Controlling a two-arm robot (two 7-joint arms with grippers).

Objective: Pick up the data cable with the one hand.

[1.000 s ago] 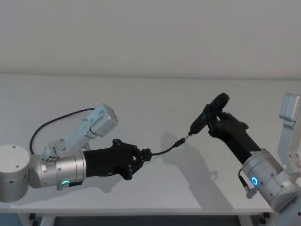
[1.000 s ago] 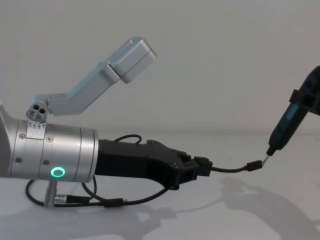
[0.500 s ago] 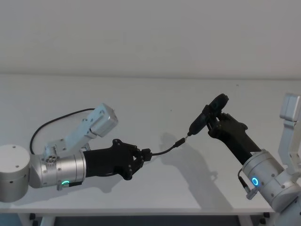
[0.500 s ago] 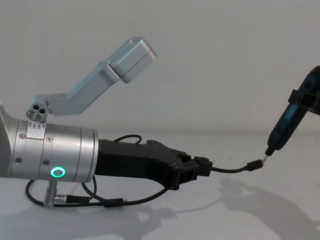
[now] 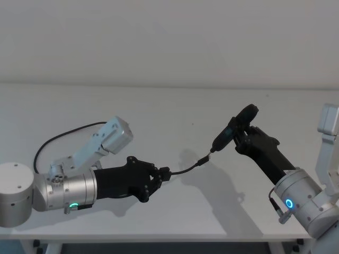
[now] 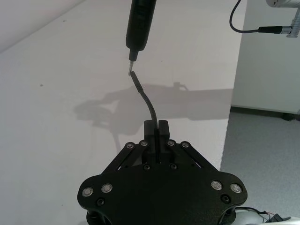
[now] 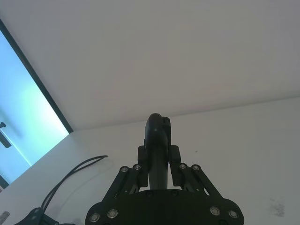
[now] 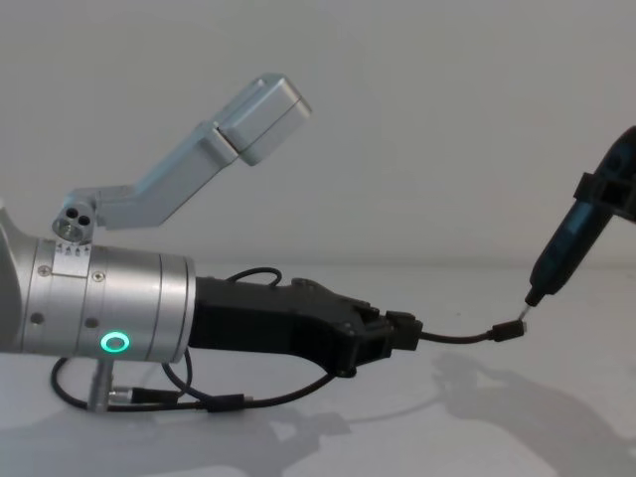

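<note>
Left gripper [image 5: 160,176]: fingers closed on the data cable [image 5: 185,168] – I hold it above the desk [image 5: 175,114]
Right gripper [image 5: 240,132]: fingers closed on the pointed tool [image 5: 231,130]
Risk: I think the thin cable may slip – grip is near its end

wrists: silver cylinders | rings: green left, blue right | fingers [image 5: 159,177]: black

- The left arm reaches in from the left and lies low and nearly level, pointing toward the middle; a green ring glows on its silver wrist.
- The left gripper [image 5: 161,175] has its black fingers [image 6: 162,131] pressed close together, pinching a thin cord between the tips.
- The right arm comes up from the lower right corner, slanting up and toward the left, with a blue ring lit on its wrist.
- The right gripper [image 5: 239,133] is clamped around a slim dark tool.
</note>
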